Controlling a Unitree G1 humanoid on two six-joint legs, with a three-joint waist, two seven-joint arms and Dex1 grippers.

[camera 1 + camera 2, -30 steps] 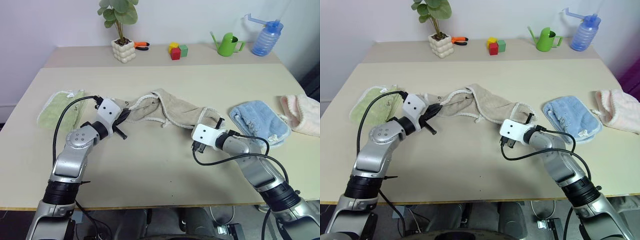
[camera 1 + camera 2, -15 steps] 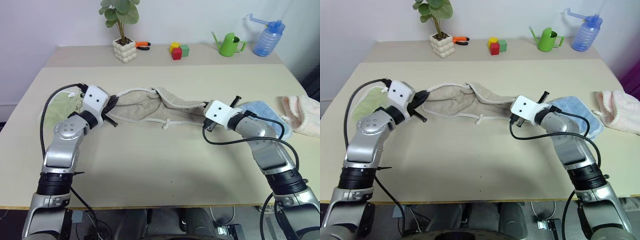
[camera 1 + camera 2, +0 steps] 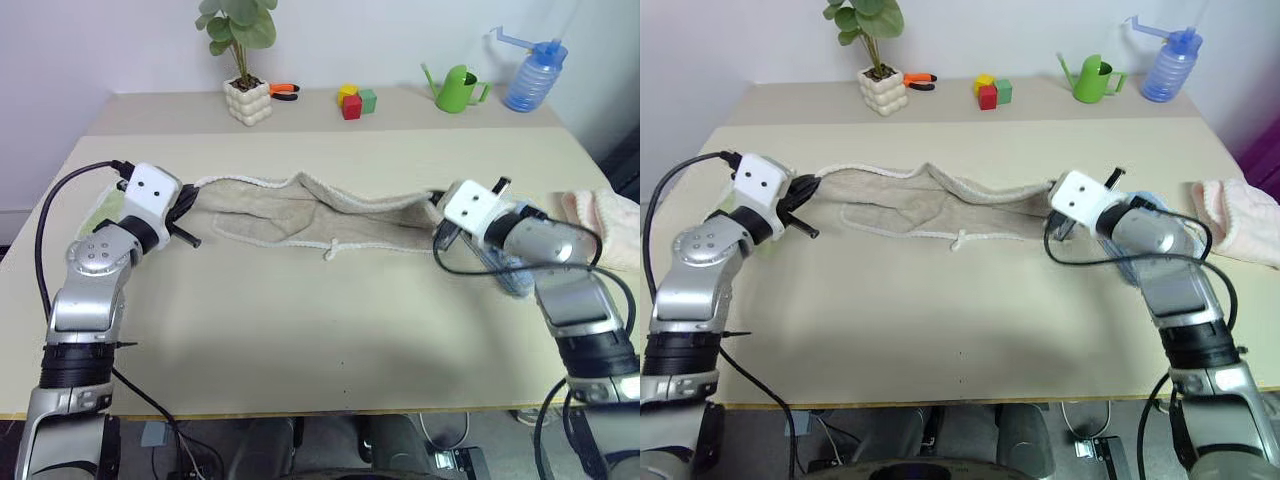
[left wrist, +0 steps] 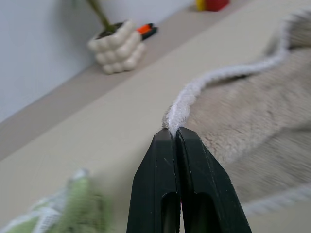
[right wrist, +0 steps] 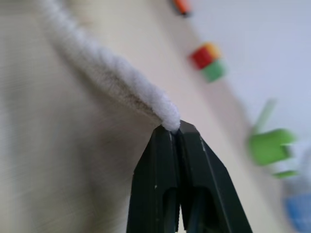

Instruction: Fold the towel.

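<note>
At nine o'clock my left hand [image 3: 190, 196] is pinching the beige cloth towel with white stitched edging [image 3: 310, 210], which hangs stretched above the pale counter [image 3: 330, 320] toward three o'clock, where my right hand [image 3: 436, 205] pinches the opposite end. No fold yet; everything remains.

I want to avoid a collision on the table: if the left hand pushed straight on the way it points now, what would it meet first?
Most likely nothing on the table: the left hand is shut on the towel's white-edged corner and points diagonally toward the back of the table, between the plant pot and the blocks. Nothing seems to stand in that line, though depth is hard to judge.
</note>
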